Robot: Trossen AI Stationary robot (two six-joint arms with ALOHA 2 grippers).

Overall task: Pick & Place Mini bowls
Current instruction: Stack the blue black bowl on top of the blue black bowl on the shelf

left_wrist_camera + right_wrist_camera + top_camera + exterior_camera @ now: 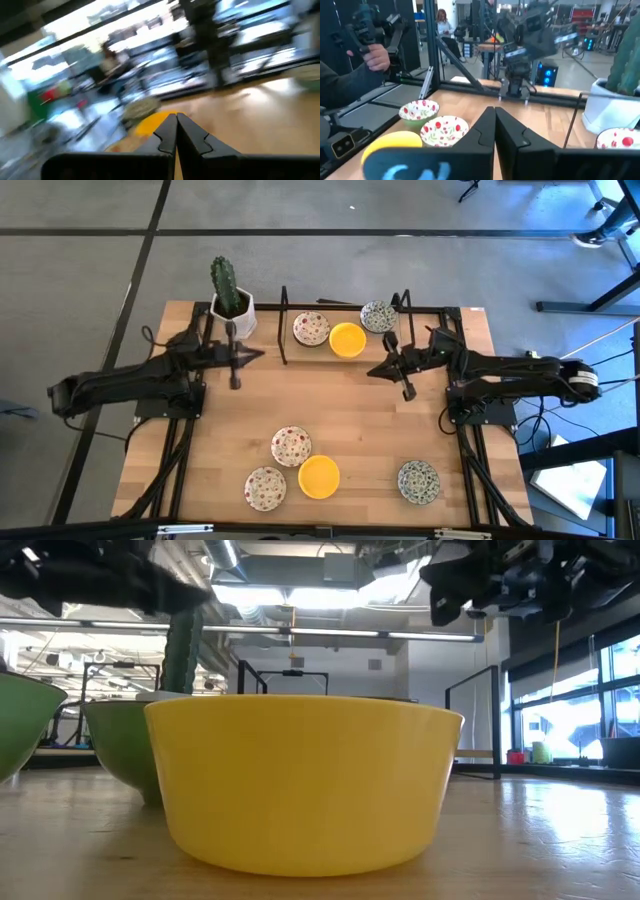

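Several mini bowls stand upright on the wooden table in two groups. At the far edge are a red-speckled bowl [311,328], a yellow bowl [347,339] and a green-blue bowl [377,316]. Near the front edge are two red-speckled bowls [291,445] [265,488], a yellow one [319,476] [300,780] and a green-blue one [418,480]. My left gripper [260,356] [176,120] is shut and empty at mid-left, pointing level toward the right. My right gripper [372,371] [495,112] is shut and empty at mid-right, facing it. Neither is over a bowl.
A white square pot with a cactus [232,305] [612,107] stands at the far left corner. Black frame posts [284,325] rise along the far edge. Bare wood [320,395] lies between the two bowl groups. A person's hand [377,57] shows beyond the table.
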